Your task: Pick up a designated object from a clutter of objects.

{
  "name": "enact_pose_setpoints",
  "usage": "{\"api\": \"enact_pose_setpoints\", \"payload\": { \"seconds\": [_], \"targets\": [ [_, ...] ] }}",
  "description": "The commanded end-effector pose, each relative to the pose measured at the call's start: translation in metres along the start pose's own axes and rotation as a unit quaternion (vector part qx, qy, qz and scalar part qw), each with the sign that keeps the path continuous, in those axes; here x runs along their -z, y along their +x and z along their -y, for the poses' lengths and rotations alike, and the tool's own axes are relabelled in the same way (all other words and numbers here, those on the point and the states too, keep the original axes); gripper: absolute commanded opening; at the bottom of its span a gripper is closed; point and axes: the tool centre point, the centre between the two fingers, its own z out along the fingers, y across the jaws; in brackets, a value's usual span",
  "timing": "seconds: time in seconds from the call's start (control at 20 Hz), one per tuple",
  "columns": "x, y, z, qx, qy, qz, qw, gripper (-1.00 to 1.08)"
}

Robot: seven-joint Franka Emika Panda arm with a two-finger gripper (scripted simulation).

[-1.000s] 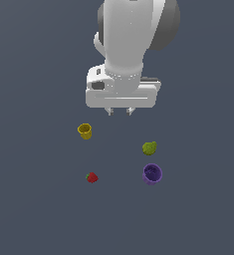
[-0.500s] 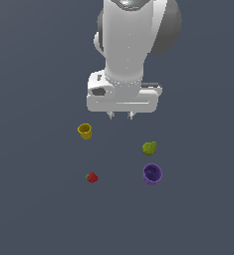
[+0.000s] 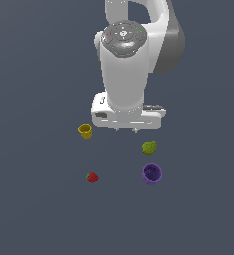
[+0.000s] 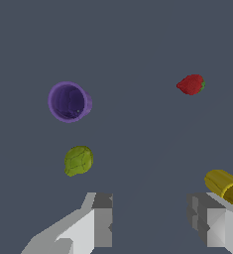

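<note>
Nothing grasped yet: gripper (image 4: 150, 225), jaws apart and empty, hangs above the floor, well short of the small purple tapered cup (image 3: 152, 174) beside the green lumpy fruit (image 3: 149, 147).

The wrist view looks down on a flat gray floor (image 4: 138, 44) with four small things lying well apart. The purple cup (image 4: 69, 101) stands with its open mouth showing, the green fruit (image 4: 79, 160) sits near it, the red strawberry (image 4: 191, 84) lies off on the far side, and the yellow cup (image 4: 226, 186) is partly cut off by the edge. The gripper (image 4: 150, 218) has its two gray fingers (image 4: 102, 218) spread wide with bare floor between them, and they touch nothing.
</note>
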Motion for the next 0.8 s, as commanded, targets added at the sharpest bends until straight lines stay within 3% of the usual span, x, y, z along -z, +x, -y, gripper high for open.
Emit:
{"api": "enact_pose_setpoints", "payload": {
  "seconds": [0.0,0.35,0.75],
  "targets": [
    [-0.013,0.011,0.007,-0.021,0.016,0.016,0.9995,0.28],
    [-0.056,0.041,0.028,-0.083,0.063,0.065,0.9925,0.28],
    [-0.109,0.068,0.052,-0.150,0.114,0.124,0.9742,0.28]
  ]
}}
